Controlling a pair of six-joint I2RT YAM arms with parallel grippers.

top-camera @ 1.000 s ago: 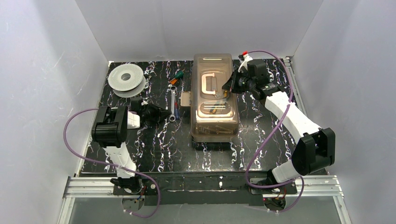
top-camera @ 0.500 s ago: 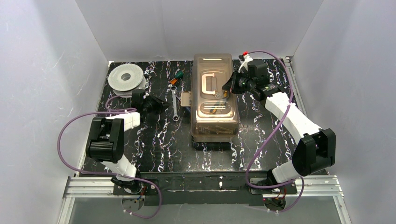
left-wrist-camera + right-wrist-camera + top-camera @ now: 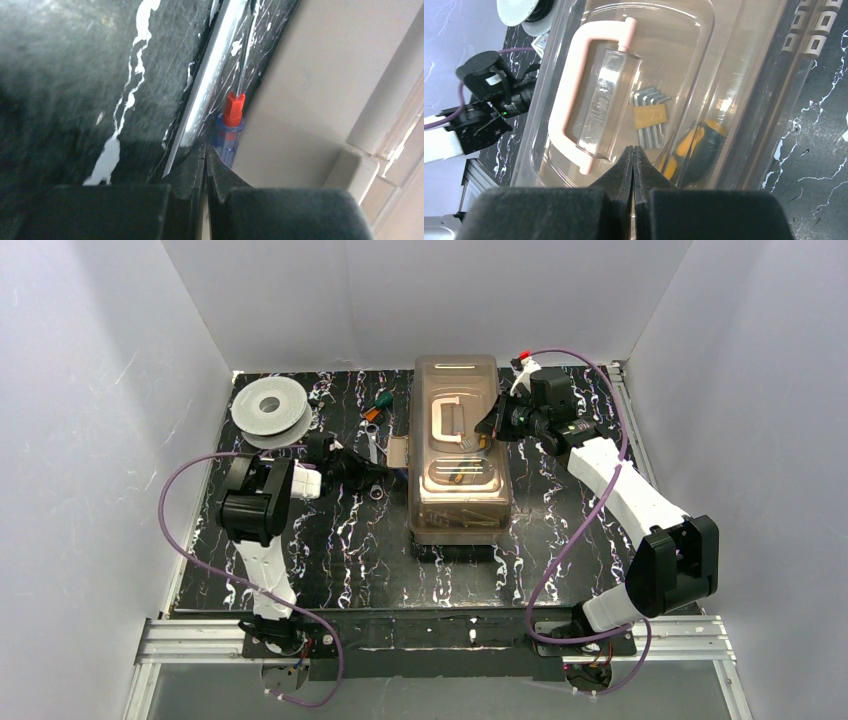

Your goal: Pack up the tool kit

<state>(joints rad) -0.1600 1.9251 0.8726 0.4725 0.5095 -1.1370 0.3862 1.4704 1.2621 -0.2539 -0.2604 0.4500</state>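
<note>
L claw [image 3: 205, 152] shut, empty, tips just beside blue screwdriver [image 3: 228, 134] and wrench [image 3: 212, 85] by toolbox [image 3: 310, 75]; arm reaching right. R claw [image 3: 634, 152] shut over lid [image 3: 734, 60].

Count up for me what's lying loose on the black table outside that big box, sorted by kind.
Spool: 1
Wrench: 1
Screwdrivers: 2 (blue-handled screwdriver against the toolbox; green-handled screwdriver, its orange end possibly a separate one)
Total: 4
</note>
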